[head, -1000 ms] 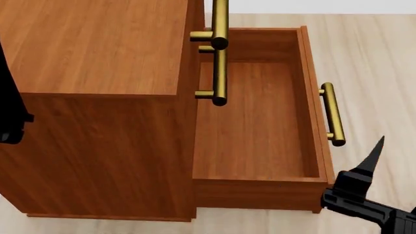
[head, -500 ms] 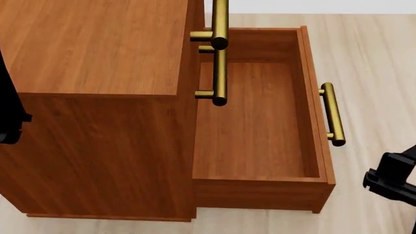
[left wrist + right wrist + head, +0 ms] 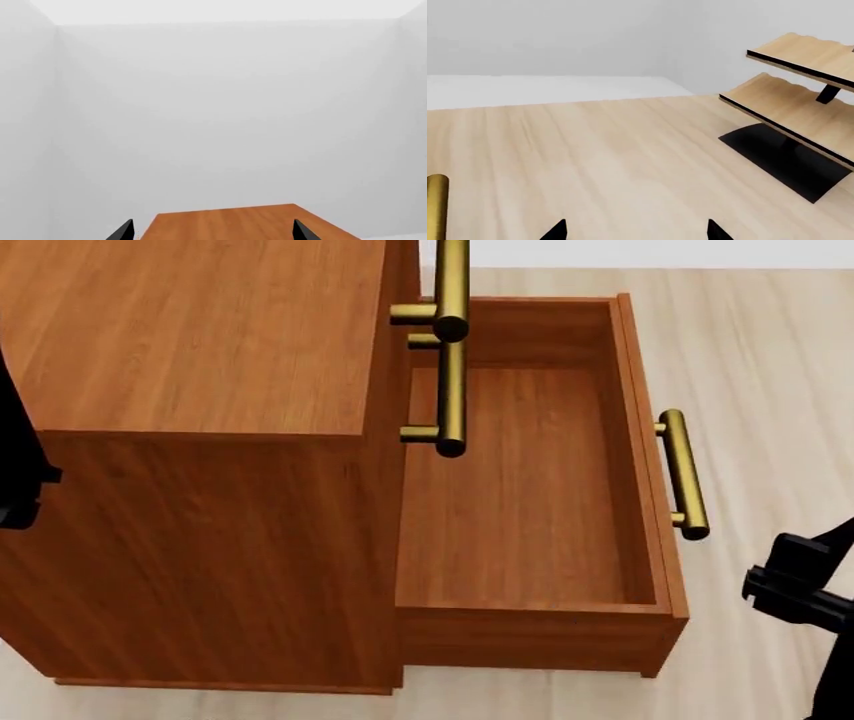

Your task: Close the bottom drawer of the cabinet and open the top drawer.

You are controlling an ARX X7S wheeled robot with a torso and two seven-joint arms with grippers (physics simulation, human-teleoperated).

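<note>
Nearest you, in the head view, your right gripper [image 3: 801, 585] sits at 4 o'clock, just off the front corner of the bottom drawer [image 3: 534, 500], apart from its brass handle [image 3: 682, 473]. Its wrist view shows two dark fingertips [image 3: 555, 231] spread wide, nothing between them, over the pale floor [image 3: 594, 150]. Your left gripper [image 3: 210, 231] is likewise spread and empty above the cabinet [image 3: 200, 390] top. The bottom drawer stands pulled fully out at centre. At 12 o'clock the top drawer [image 3: 400, 280] is shut. Farthest off, a tilted wooden rack [image 3: 790, 95].
</note>
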